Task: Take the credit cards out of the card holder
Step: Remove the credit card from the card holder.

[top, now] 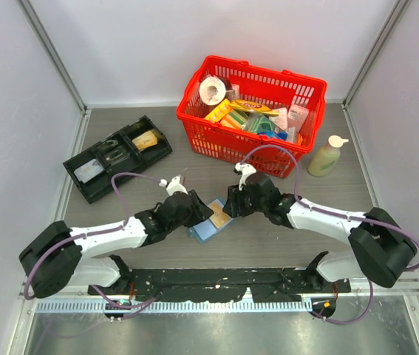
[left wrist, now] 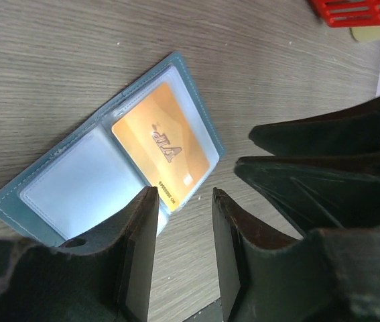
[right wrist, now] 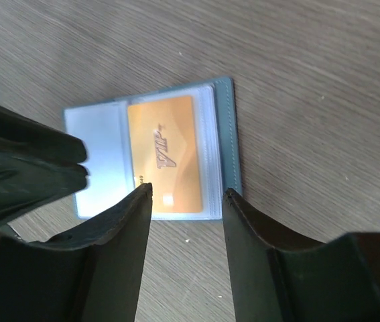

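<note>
The blue card holder (top: 208, 228) lies open and flat on the table between the two arms. An orange-tan credit card (left wrist: 163, 146) sits in one clear pocket; the other pocket (left wrist: 82, 189) looks pale and blank. In the right wrist view the same card holder (right wrist: 228, 134) shows the orange card (right wrist: 164, 155) near its right edge. My left gripper (left wrist: 183, 196) hovers open just off the holder's edge, nothing between its fingers. My right gripper (right wrist: 186, 194) is open too, just short of the holder's near edge, empty. The silvery-grey card is not visible.
A red basket (top: 252, 111) full of goods stands at the back. A black compartmented tray (top: 117, 157) lies at the back left. A cream bottle (top: 326, 155) stands to the right of the basket. The two grippers sit close together over the holder.
</note>
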